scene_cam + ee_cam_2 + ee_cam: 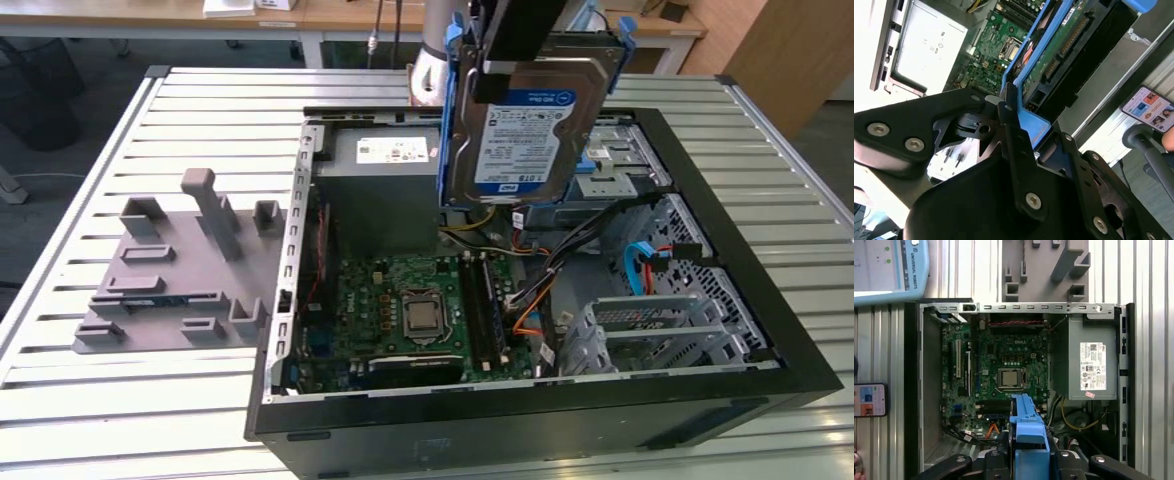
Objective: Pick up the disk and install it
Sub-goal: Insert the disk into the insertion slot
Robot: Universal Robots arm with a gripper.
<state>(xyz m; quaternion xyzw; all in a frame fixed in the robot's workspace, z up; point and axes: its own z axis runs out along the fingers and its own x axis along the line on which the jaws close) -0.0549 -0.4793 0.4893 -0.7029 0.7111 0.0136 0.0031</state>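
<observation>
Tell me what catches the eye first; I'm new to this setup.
The disk, blue-railed, hangs upright over the open computer case, held at its top by the gripper, jaws shut. Below lies the green motherboard; a grey fixture sits on the table at the exterior view's left.

Disk (527,130): upper edge covered by the gripper (538,62) clasping it, itself cut off by the exterior view's top edge; label face hidden in the first wrist view, where it stands edge-on. Computer case (534,405): interior behind the disk concealed, near side cropped by the bottom edge. Phone (870,400) and grey fixture (1054,265): each cut by a frame edge in the first wrist view.
</observation>
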